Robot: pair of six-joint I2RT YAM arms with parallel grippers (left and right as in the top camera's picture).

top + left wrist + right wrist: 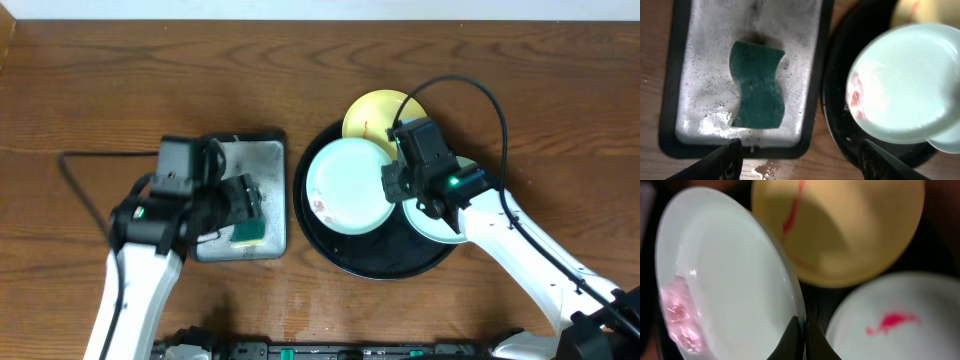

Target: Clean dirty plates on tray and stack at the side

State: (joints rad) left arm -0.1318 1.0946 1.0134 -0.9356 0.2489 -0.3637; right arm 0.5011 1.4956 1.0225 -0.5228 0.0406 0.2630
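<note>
Now | right gripper [801, 330] pinches mint plate [345, 185] rim | left gripper [800, 161] agape

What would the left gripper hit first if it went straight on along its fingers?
Probably the green sponge in the rectangular tray, or the soapy floor beside it; depth is unclear. The open left gripper hangs above it.

Robotics laboratory bench: white jointed left robot arm [125, 300] and matching right robot arm [530, 250], trailing black cable [497, 100], mounted at a brown wood-grain table [100, 80].
</note>
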